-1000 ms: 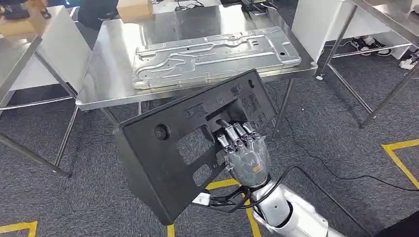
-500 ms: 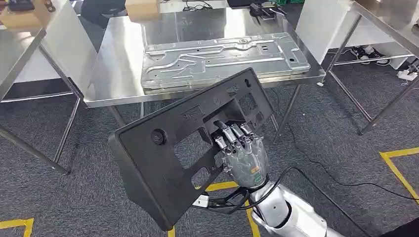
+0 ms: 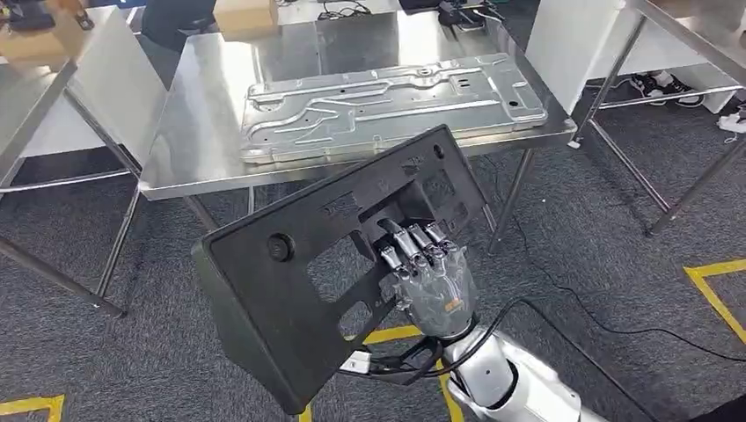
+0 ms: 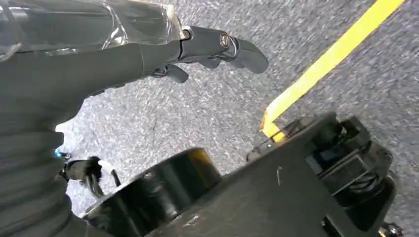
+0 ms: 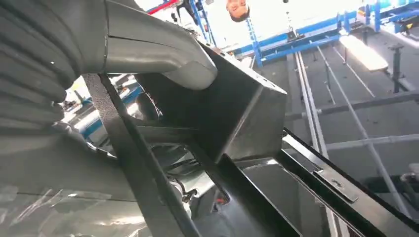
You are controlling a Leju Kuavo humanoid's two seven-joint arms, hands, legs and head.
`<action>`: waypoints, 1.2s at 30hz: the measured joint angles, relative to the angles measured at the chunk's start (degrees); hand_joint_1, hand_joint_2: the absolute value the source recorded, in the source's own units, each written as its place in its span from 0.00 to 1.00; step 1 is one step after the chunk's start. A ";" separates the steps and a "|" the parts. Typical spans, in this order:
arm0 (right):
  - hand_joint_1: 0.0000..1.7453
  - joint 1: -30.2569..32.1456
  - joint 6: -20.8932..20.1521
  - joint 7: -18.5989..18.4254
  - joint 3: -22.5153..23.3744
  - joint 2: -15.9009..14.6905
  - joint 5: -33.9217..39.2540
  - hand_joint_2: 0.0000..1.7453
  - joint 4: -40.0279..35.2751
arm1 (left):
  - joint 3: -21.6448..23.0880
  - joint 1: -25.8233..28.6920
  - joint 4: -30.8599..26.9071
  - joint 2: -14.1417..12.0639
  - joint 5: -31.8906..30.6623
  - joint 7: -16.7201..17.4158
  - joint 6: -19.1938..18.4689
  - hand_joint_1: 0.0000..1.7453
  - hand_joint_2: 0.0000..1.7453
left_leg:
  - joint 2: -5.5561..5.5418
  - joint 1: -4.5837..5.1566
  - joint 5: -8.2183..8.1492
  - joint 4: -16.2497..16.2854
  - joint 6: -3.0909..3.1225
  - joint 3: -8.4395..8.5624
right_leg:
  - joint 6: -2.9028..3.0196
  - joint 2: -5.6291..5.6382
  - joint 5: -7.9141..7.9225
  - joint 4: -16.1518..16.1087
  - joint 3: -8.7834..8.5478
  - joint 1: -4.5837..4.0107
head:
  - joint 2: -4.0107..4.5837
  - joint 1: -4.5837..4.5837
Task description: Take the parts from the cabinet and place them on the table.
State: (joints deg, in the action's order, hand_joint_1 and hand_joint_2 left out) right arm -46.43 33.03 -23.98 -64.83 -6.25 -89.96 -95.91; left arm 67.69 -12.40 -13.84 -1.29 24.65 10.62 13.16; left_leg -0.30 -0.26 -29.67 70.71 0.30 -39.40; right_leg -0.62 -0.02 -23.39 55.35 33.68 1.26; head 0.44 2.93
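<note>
Right hand (image 3: 433,283) fingers (image 3: 413,246) hook through the tilted black panel (image 3: 299,264), clamped on it.

table (image 3: 198,132): steel, on thin legs, far centre | on it: pressed metal panel (image 3: 387,101) lying flat, spanning most of its near half; cardboard box (image 3: 245,16) at far edge | floor (image 3: 598,237): grey carpet, yellow tape (image 3: 717,290) at right, black cable (image 3: 572,290)

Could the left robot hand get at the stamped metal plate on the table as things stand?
Probably not. The left robot hand hangs low over the carpet, holding nothing, while the metal plate lies on the steel table beyond the black panel gripped by the right robot hand.
</note>
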 joint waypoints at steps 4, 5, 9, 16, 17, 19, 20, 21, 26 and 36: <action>1.00 -0.04 0.02 0.00 0.15 -0.02 0.02 1.00 0.02 | 0.02 0.58 0.00 -0.09 -0.48 0.02 0.02 0.00 1.00 | 0.10 0.46 6.98 -16.83 1.05 7.15 | -0.84 0.29 -0.76 0.01 -0.78 -0.37 | 0.00 0.02; 1.00 0.01 0.07 0.02 0.20 -0.02 0.02 1.00 0.02 | 0.02 0.63 0.00 -0.09 -0.52 0.02 0.02 0.00 1.00 | 0.04 0.54 6.95 -16.65 1.26 6.98 | -1.02 0.31 -0.78 -0.04 -0.70 -0.21 | 0.00 0.00; 1.00 0.08 0.15 0.15 0.44 0.00 0.02 1.00 0.11 | 0.02 0.64 0.00 -0.09 -0.81 0.00 0.04 0.00 1.00 | -0.20 0.35 7.09 -17.80 2.60 8.56 | -2.29 0.09 -1.49 0.66 -1.35 0.16 | 0.00 0.00; 1.00 0.69 0.46 0.13 0.50 -0.11 0.02 1.00 0.44 | 0.02 0.81 0.00 -0.09 -0.90 0.00 0.02 0.00 1.00 | -0.29 0.52 5.25 -17.74 3.33 10.56 | -2.63 0.10 -3.08 13.48 7.58 0.03 | 0.00 -0.02; 1.00 0.67 0.46 0.13 0.52 -0.11 0.02 1.00 0.44 | 0.02 0.84 0.00 -0.07 -0.87 0.00 0.02 0.00 1.00 | -0.33 0.42 4.75 -17.66 3.07 11.20 | -2.71 0.08 -0.06 8.32 5.32 0.13 | 0.00 -0.04; 1.00 0.57 0.55 0.15 0.52 -0.13 0.00 1.00 0.46 | 0.02 0.73 0.00 -0.09 -0.87 -0.02 0.02 0.00 1.00 | -0.35 1.02 3.13 -16.76 2.19 11.46 | -2.83 0.19 1.60 0.74 1.89 0.31 | 0.00 -0.04; 1.00 0.60 0.57 0.15 0.52 -0.07 0.02 1.00 0.46 | 0.02 0.67 0.00 -0.09 -0.87 -0.02 0.02 0.00 1.00 | -0.37 0.94 2.89 -16.82 2.18 11.50 | -2.14 0.36 1.49 1.00 2.00 0.35 | 0.00 -0.02; 1.00 0.59 0.57 0.15 0.55 -0.07 0.02 1.00 0.46 | 0.02 0.65 0.00 -0.09 -0.87 -0.07 0.02 0.00 1.00 | -0.37 0.96 2.70 -16.97 2.10 11.61 | -1.75 0.38 1.14 1.02 2.04 0.19 | 0.00 -0.02; 1.00 0.38 0.59 0.26 0.61 0.04 0.02 1.00 0.46 | 0.02 0.55 0.00 -0.13 -0.85 -0.11 0.11 0.00 1.00 | -0.11 0.28 -1.34 -8.07 0.53 7.44 | -0.08 0.40 -0.11 0.93 0.95 0.23 | 0.00 0.02; 1.00 0.46 0.39 0.61 0.61 0.22 0.02 1.00 0.50 | -0.20 0.57 0.02 -0.46 -0.59 -0.37 0.28 0.00 1.00 | 0.01 2.30 8.02 -16.20 4.79 5.55 | -1.24 0.37 -3.69 -0.08 -3.69 0.13 | 0.00 0.02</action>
State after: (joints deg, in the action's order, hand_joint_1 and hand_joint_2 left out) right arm -45.97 33.42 -23.37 -64.22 -6.03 -89.94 -95.41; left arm 67.49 -11.83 -13.81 -1.75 24.06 10.25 13.44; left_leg -0.30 2.04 -21.65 54.51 5.09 -33.85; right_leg -1.86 0.35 -27.08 55.27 29.98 1.38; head 0.44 2.95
